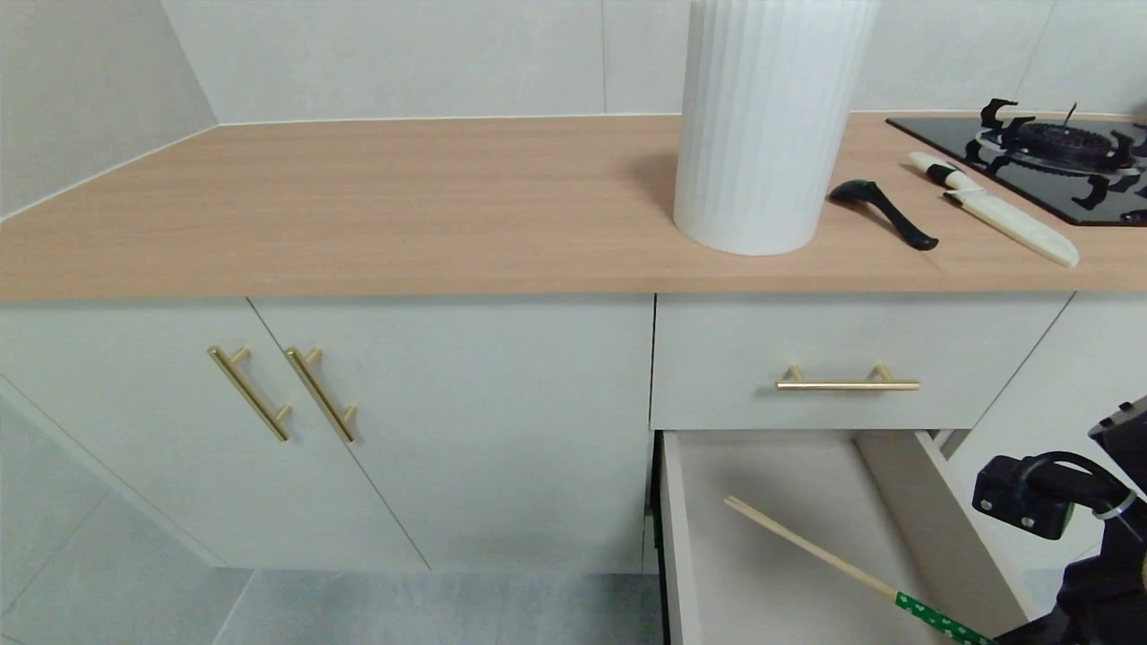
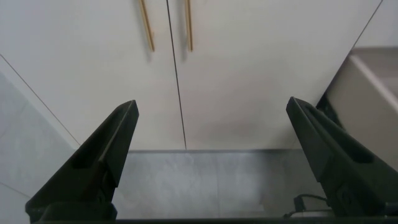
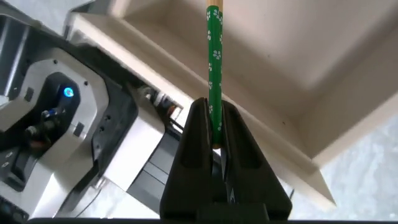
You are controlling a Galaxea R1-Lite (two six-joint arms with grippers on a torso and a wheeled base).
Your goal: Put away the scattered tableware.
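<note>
Right gripper (image 3: 214, 115): fingers pressed together on the green patterned end of a chopstick (image 3: 214, 50), held above the open drawer (image 3: 298, 62).
Chopstick (image 1: 806, 545): slants over the open drawer (image 1: 932, 528), bare wooden tip toward its back; whether the tip touches the floor, I cannot tell.
Left gripper (image 2: 211, 104): fingers spread wide, nothing between them, low before the cabinet doors (image 2: 249, 62) left of the open drawer.
Closed drawer (image 1: 847, 385): directly above the open drawer, brass handle on its front.
Countertop (image 1: 403, 206): above the open drawer.
White ribbed container (image 1: 766, 125): upright on the countertop, above the open drawer.
Black spoon (image 1: 883, 210): lies on the countertop above the open drawer's right side.
White knife: on the countertop, farther right than the open drawer, beside the gas hob (image 1: 1057, 152).
</note>
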